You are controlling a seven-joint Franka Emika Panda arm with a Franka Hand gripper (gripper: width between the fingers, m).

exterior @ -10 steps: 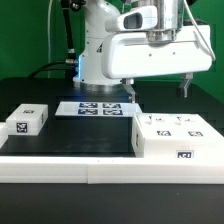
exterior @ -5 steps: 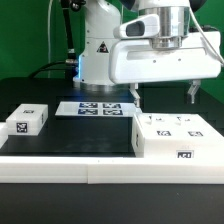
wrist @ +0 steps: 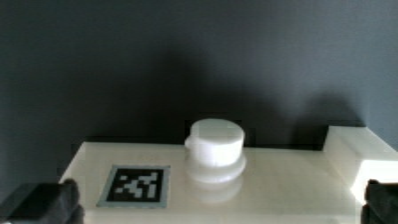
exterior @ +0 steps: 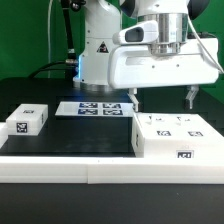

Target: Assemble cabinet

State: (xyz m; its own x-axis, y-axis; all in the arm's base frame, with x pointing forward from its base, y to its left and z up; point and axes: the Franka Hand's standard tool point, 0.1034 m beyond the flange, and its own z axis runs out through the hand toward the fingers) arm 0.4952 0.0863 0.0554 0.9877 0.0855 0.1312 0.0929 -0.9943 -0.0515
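Observation:
The cabinet [exterior: 180, 138] is a large white box with marker tags, on the black mat at the exterior view's right. My gripper [exterior: 163, 98] hangs open and empty just above it, one finger [exterior: 136, 98] over its left edge and the other over its top. In the wrist view the gripper [wrist: 210, 205] is spread wide. Its dark fingertips [wrist: 45, 205] flank the cabinet's white surface [wrist: 285, 185]. That surface carries a marker tag [wrist: 137, 183] and a short round white peg [wrist: 215, 150].
A small white tagged block [exterior: 27, 121] lies at the exterior view's left. The marker board [exterior: 97, 108] lies flat in front of the white robot base [exterior: 95, 55]. A white rail [exterior: 60, 165] runs along the mat's front edge.
My gripper has moved toward the exterior view's right and slightly down, ending over the cabinet. The fingers have stayed open. Nothing else has moved.

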